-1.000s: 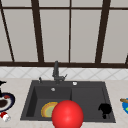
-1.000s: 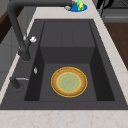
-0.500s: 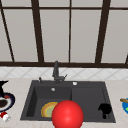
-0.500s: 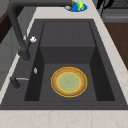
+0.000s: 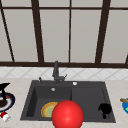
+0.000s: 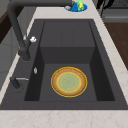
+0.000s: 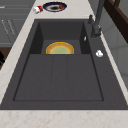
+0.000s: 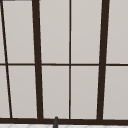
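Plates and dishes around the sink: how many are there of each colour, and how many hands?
Yellow plate in the basin: 1
Dark plate on the left counter: 1
Blue plate on the right counter: 1
Black hands, left hand and right hand: 2
Total: 5

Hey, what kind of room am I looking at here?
Most likely a kitchen, seen at the sink. A dark sink with a black faucet is set into a pale stone-look counter, a yellow-rimmed plate lies in the basin, and a big paned window sits behind.

Left hand [image 5: 4, 88] and right hand [image 5: 105, 109] hover apart.
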Action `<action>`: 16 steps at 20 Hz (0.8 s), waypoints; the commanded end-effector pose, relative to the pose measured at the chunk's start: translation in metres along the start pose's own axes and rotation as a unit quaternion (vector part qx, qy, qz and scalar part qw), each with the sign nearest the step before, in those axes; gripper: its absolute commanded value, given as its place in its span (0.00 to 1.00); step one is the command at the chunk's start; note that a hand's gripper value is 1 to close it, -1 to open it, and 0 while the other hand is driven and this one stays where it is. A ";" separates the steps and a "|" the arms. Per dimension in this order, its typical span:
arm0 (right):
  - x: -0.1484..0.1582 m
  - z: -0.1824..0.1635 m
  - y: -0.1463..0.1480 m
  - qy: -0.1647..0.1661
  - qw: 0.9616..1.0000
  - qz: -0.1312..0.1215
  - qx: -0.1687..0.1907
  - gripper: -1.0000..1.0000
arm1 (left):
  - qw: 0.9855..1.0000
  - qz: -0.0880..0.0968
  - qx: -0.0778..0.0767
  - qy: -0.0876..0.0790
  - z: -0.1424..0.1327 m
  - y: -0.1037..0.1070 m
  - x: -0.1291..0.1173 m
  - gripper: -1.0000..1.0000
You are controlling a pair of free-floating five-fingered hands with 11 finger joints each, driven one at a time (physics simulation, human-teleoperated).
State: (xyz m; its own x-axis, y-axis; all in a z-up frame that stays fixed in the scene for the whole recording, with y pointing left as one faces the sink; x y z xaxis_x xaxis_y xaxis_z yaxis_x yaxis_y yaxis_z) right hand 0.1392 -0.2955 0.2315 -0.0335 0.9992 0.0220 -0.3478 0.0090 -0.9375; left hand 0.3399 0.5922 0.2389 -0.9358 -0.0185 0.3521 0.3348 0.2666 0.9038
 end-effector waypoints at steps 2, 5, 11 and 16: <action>0.000 0.000 0.000 0.000 1.000 0.000 0.000 0.50 | 0.998 -0.007 -0.063 0.023 -0.012 -0.003 0.021 0.00; 0.000 0.000 0.000 0.000 1.000 0.000 0.000 0.50 | 0.997 -0.012 -0.074 0.027 -0.021 -0.003 0.035 0.00; 0.000 0.000 0.000 0.000 1.000 0.000 0.000 0.50 | 0.996 -0.027 -0.087 0.025 -0.043 0.004 0.059 0.00; 0.000 0.000 0.000 0.000 1.000 0.000 0.000 0.50 | 0.995 -0.049 -0.080 0.029 -0.072 0.004 0.063 0.00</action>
State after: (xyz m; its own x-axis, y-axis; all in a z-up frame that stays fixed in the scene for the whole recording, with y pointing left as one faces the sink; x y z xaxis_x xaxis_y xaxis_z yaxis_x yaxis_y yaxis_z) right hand 0.1392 -0.2955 0.2315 -0.0335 0.9992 0.0220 -0.3478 0.0090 -0.9375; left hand 0.2912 0.5393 0.2780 -0.9432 -0.0701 0.3248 0.3096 0.1694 0.9357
